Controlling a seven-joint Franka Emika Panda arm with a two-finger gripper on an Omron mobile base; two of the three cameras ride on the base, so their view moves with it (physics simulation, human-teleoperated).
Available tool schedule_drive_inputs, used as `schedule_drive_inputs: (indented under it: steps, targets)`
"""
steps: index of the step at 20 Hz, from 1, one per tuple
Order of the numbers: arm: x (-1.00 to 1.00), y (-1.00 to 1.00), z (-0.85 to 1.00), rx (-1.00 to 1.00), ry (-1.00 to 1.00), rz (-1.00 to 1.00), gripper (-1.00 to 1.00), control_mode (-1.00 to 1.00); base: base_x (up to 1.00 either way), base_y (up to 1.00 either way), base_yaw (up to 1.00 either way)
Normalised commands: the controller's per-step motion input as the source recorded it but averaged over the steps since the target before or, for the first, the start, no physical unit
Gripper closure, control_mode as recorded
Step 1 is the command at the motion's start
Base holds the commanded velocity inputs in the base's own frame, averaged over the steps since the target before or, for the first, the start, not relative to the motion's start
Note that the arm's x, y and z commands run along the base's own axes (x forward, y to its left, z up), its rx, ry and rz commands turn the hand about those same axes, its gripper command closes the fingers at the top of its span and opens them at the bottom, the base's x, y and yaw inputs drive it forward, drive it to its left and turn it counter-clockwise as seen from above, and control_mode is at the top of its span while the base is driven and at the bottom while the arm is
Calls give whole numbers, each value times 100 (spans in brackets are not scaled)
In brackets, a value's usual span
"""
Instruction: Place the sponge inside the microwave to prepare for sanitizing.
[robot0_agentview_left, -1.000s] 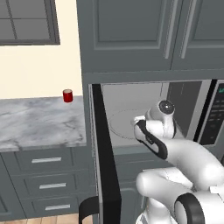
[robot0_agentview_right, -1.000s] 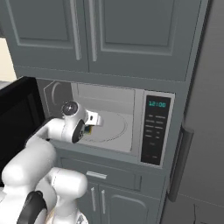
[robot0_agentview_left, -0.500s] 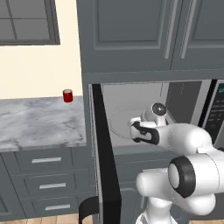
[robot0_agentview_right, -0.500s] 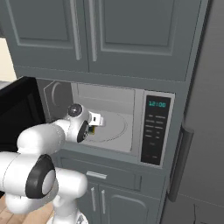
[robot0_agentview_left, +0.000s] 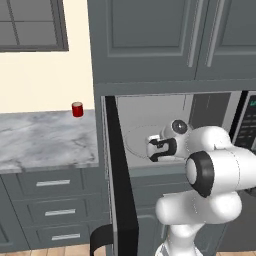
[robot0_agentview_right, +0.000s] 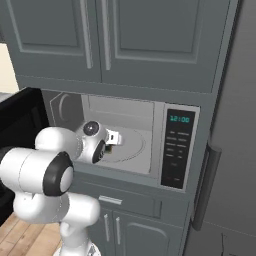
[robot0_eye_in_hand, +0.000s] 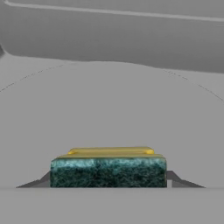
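The sponge (robot0_eye_in_hand: 108, 168), yellow with a dark green face, sits between my two dark fingertips (robot0_eye_in_hand: 180, 180) in the hand view, and my gripper (robot0_eye_in_hand: 108, 180) is shut on it. The round turntable (robot0_eye_in_hand: 109, 105) spreads out beyond it. The microwave (robot0_agentview_left: 150, 107) stands with its black door (robot0_agentview_left: 119, 170) swung open to the left. My gripper (robot0_agentview_left: 153, 148) reaches into the light grey cavity, just above the turntable (robot0_agentview_left: 134, 145). From the other side, my gripper (robot0_agentview_right: 115, 137) is inside the microwave (robot0_agentview_right: 178, 150), left of the keypad panel.
A small red can (robot0_agentview_left: 77, 109) stands on the marble counter (robot0_agentview_left: 45, 145) to the left. Grey cabinet doors (robot0_agentview_right: 125, 35) hang above the microwave and drawers sit below. A tall grey fridge (robot0_agentview_right: 235, 150) with a dark handle is on the right.
The hand stays inside the microwave with the sponge in its grip. The arm's links behind it have swung round and now bulk larger in both base views.
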Motion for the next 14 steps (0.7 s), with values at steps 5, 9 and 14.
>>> schedule_drive_inputs:
  steps: [5,9,14]
  targets:
    - [28,-12,-5,0,0,3,100,-100,0,0,0]
    - [26,-7,-7,0,1,2,100,-100,0,0,0]
    - [30,-6,-9,0,2,2,100,-100,0,0,0]
